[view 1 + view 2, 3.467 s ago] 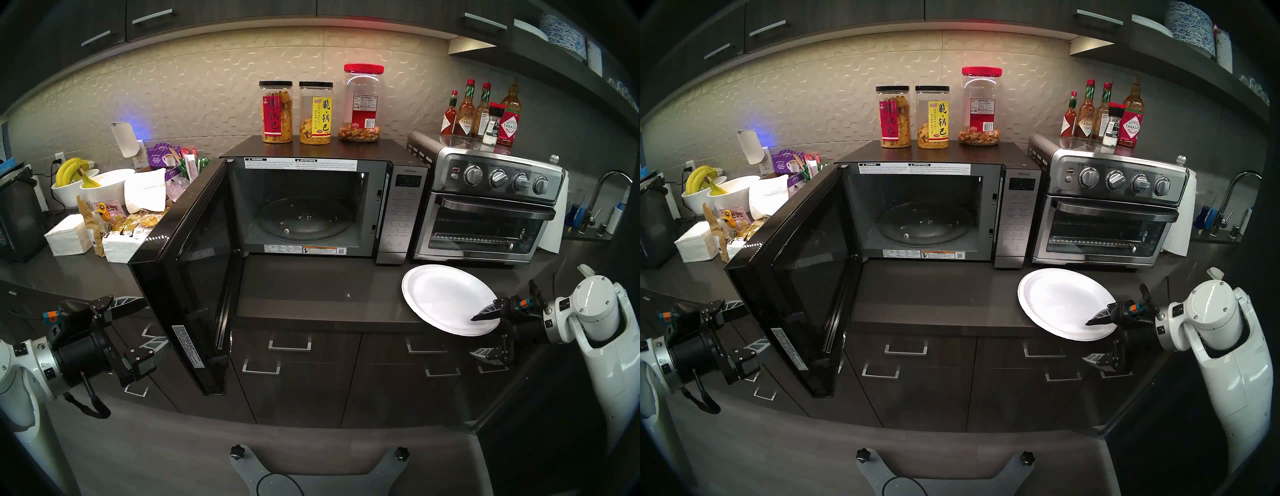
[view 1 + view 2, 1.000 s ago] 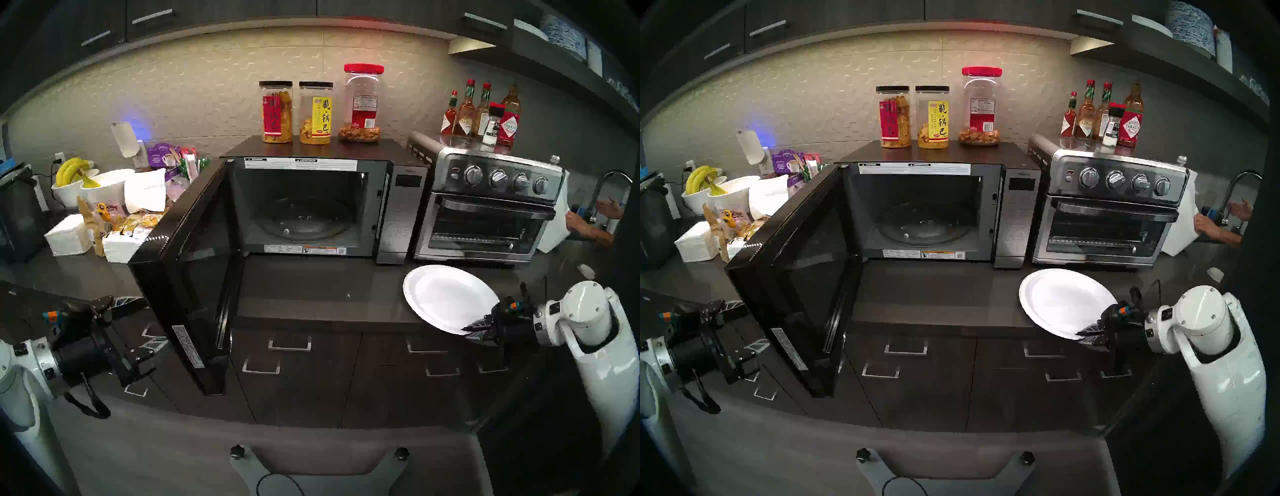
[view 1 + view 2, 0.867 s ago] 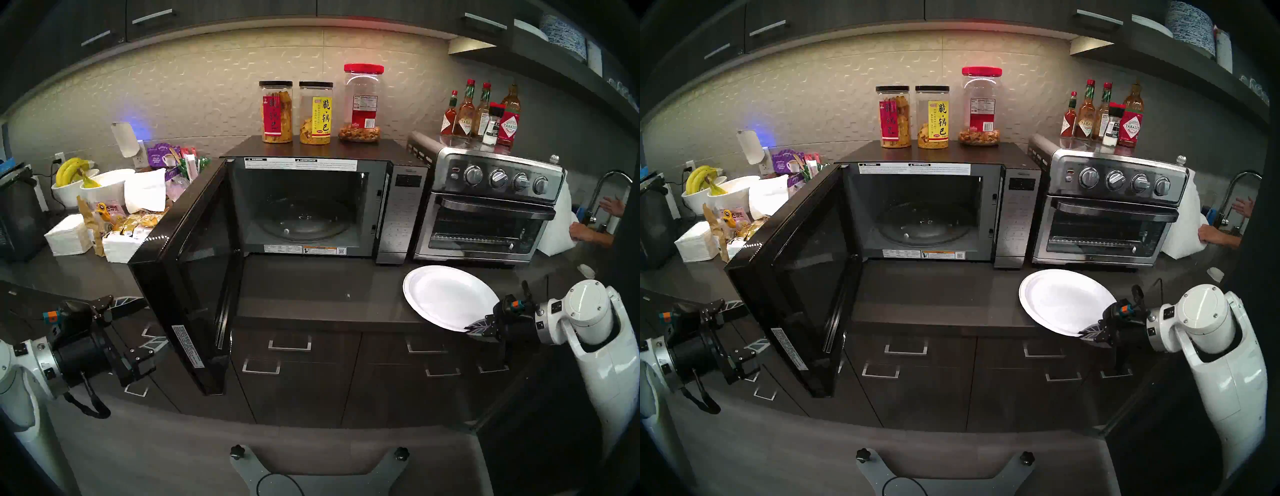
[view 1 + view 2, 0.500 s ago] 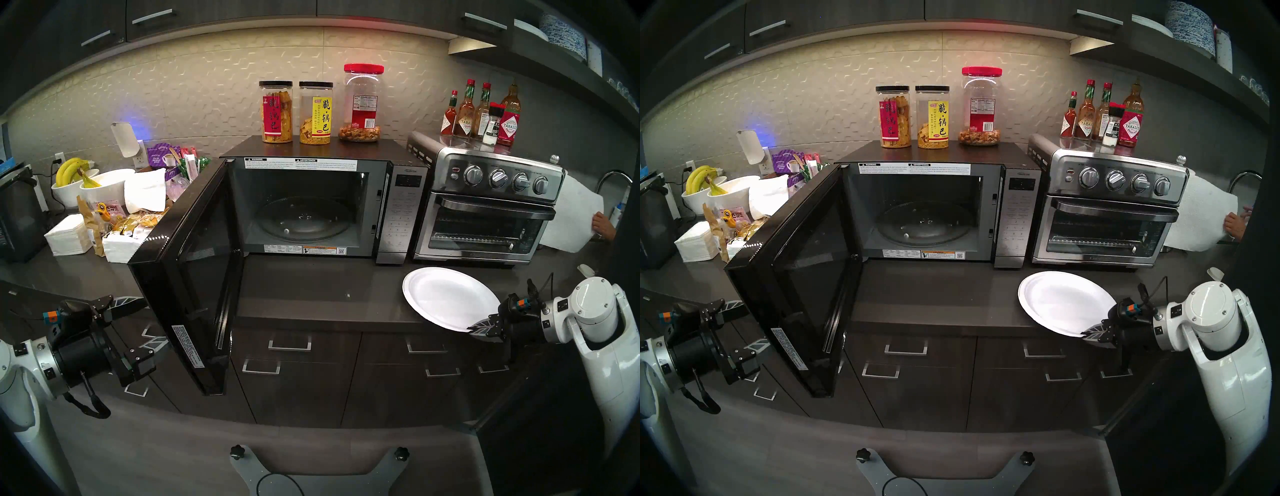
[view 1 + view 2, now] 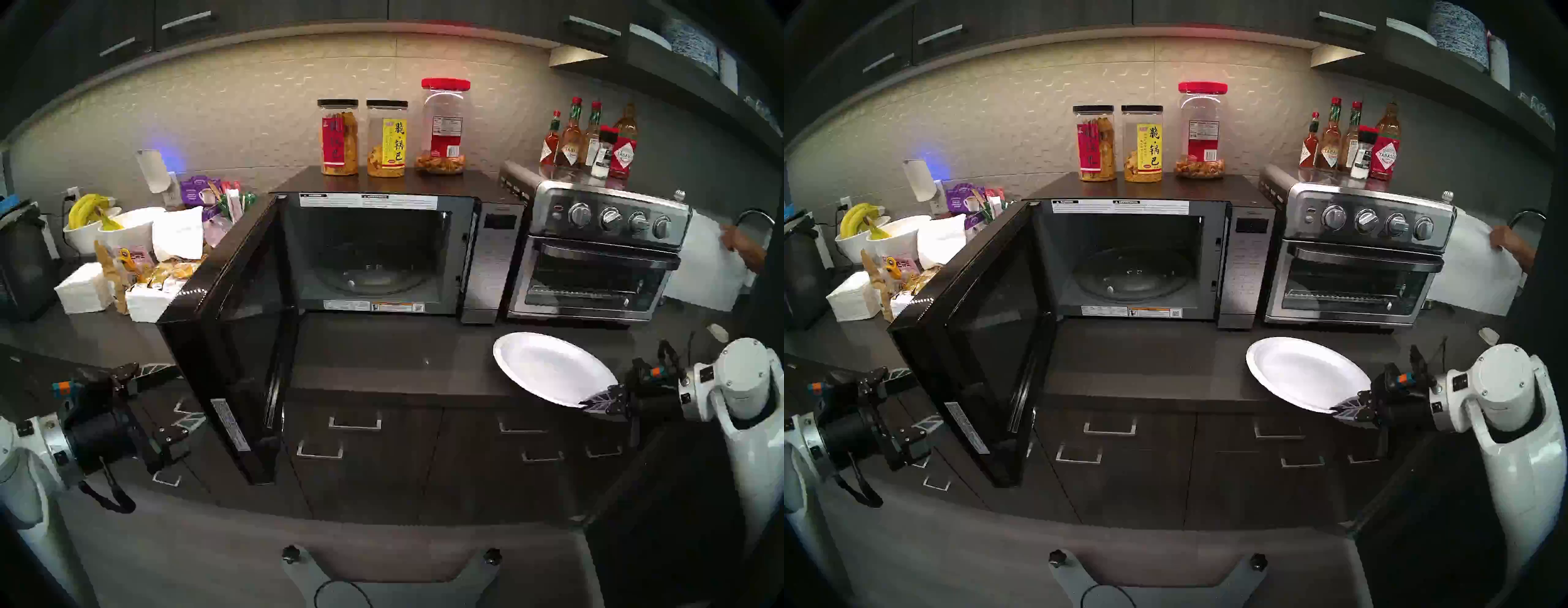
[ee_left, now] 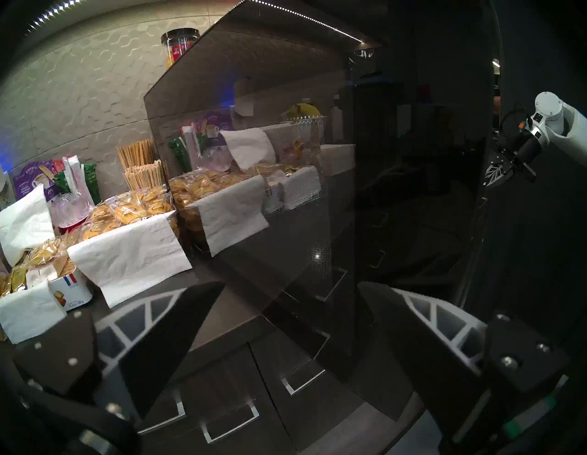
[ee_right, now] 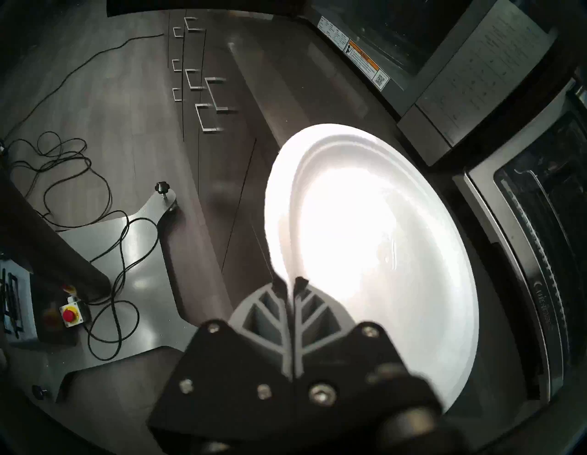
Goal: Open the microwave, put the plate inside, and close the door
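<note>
From the head views, we see the plate (image 5: 551,367) at the front edge of the surface (image 5: 382,356), pinched at its near-right rim by our right end effector (image 5: 596,402). The microwave (image 5: 382,250), door (image 5: 237,339) swung wide, lies to the plate's left and farther back, so we judge the carry goes that way. In the left wrist view, our left end effector (image 6: 286,321) is spread and empty beside the door's outer glass. In the right wrist view, the fingers (image 7: 273,314) are pressed onto the rim, the gripper tilted well downward.
</note>
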